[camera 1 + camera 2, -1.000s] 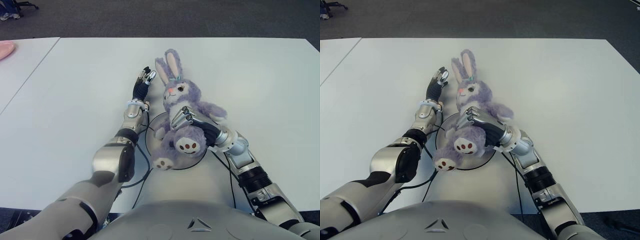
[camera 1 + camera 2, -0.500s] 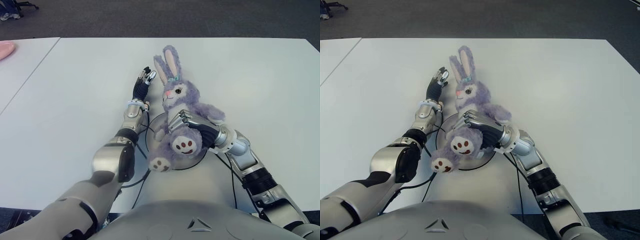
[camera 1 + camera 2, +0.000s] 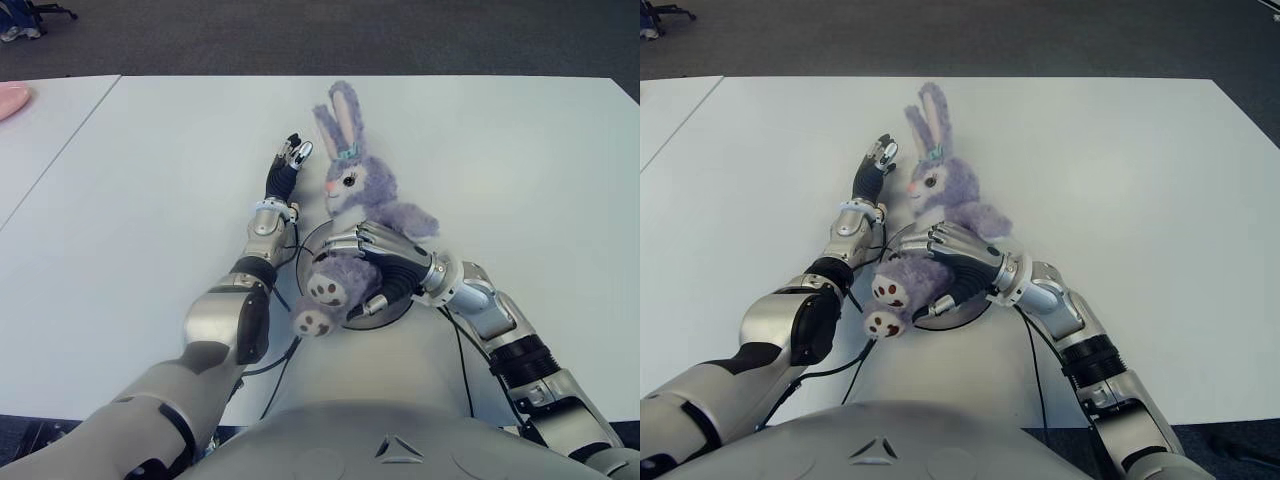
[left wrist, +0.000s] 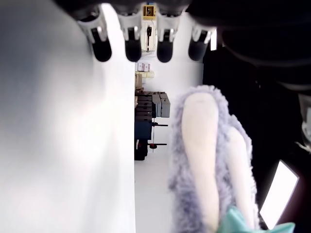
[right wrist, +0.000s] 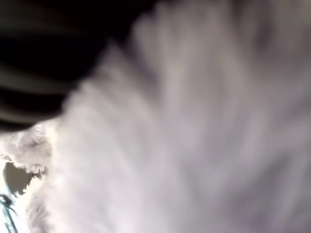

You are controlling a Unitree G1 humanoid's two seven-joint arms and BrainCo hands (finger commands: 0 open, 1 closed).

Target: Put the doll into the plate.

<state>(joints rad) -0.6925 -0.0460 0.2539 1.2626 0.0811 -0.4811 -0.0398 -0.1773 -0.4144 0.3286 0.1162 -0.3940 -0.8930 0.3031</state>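
We have the doll lying over the plate, our right hand opening around its body, seemingly letting go, while our left hand shows flat-fingered beside its ears.

This looks like an office or lab space. A broad white table meets a second white table at 10 o'clock, with dark grey carpet beyond at 12 o'clock and chair castors at 11 o'clock. The left wrist view shows white walls and stacked equipment.
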